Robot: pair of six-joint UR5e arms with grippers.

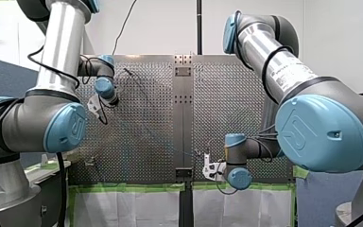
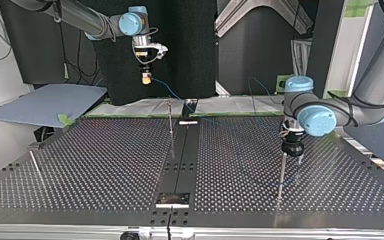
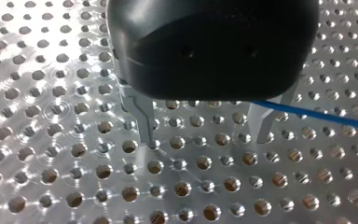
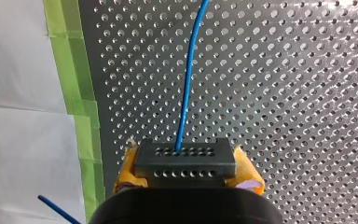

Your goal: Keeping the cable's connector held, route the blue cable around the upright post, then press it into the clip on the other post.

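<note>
My right gripper [image 4: 186,173] is shut with its yellow pads [image 4: 128,170] on the black connector [image 4: 185,156]. The blue cable [image 4: 189,79] runs straight out of the connector over the perforated plate. In the top view that gripper [image 2: 146,79] hangs high above the table's far edge, and the cable [image 2: 180,100] slopes down from it toward the table. My left gripper [image 2: 293,151] stands low, beside a thin upright post [image 2: 281,175]. Its metal fingers [image 3: 144,122] are open and hold nothing. The cable [image 3: 317,115] passes beside one finger.
A second thin post [image 2: 170,125] stands near the table's middle by the dark centre strip [image 2: 180,165]. A leaning rod [image 2: 36,167] is at the top view's left. Green tape [image 4: 74,93] lines the plate's edge, with white sheet beyond it.
</note>
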